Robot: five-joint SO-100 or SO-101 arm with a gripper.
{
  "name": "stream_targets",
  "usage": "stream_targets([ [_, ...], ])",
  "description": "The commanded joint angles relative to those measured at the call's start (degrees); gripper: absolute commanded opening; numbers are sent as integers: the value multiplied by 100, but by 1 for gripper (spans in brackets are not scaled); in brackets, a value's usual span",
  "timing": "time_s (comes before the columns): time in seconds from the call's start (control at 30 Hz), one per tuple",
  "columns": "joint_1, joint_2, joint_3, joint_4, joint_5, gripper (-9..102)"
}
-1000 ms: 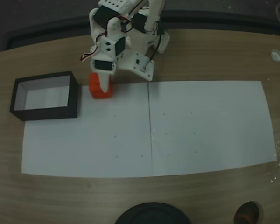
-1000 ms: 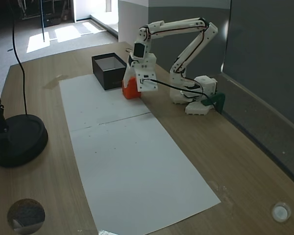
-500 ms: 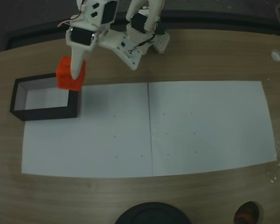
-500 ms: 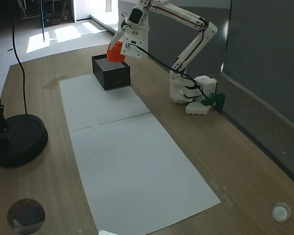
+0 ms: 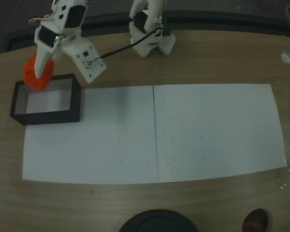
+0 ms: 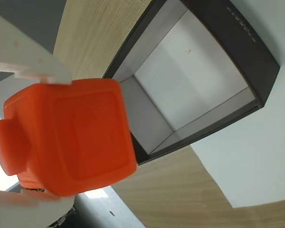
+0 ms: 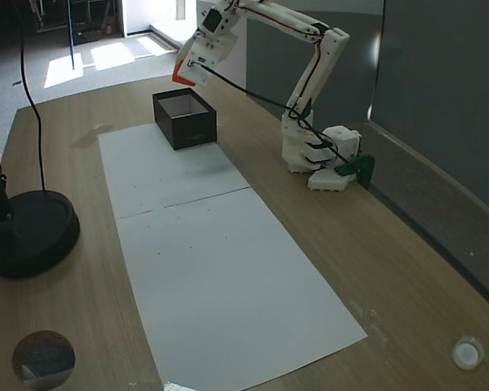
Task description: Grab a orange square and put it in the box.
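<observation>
The orange square (image 5: 36, 73) is lifted off the table with my gripper (image 5: 39, 71) shut on it. In a fixed view it hangs over the back left corner of the box (image 5: 48, 117), a black open-top tray with a pale inside. In the wrist view the orange square (image 6: 71, 142) is large at the left between the white fingers (image 6: 31, 52), its stud pointing left. There the box (image 6: 254, 45) lies beyond it to the right. In another fixed view the orange square (image 7: 179, 76) hangs just above the box (image 7: 187, 130).
Two white paper sheets (image 5: 208, 130) cover the middle of the wooden table, with the box on their left end. The arm's base (image 5: 152, 38) stands at the back edge. A black round lamp base (image 7: 24, 232) and a small white cap (image 5: 285, 57) sit on the wood.
My gripper has lifted the orange square off the paper beside the box. It has swung it up and left until it hangs over the box's back left corner.
</observation>
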Motion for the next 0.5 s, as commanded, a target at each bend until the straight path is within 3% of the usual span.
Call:
stream_targets([
  [0.0, -9, -325, -97, -308, 62, 8],
  [0.47, 79, -1389, -185, -765, 70, 9],
])
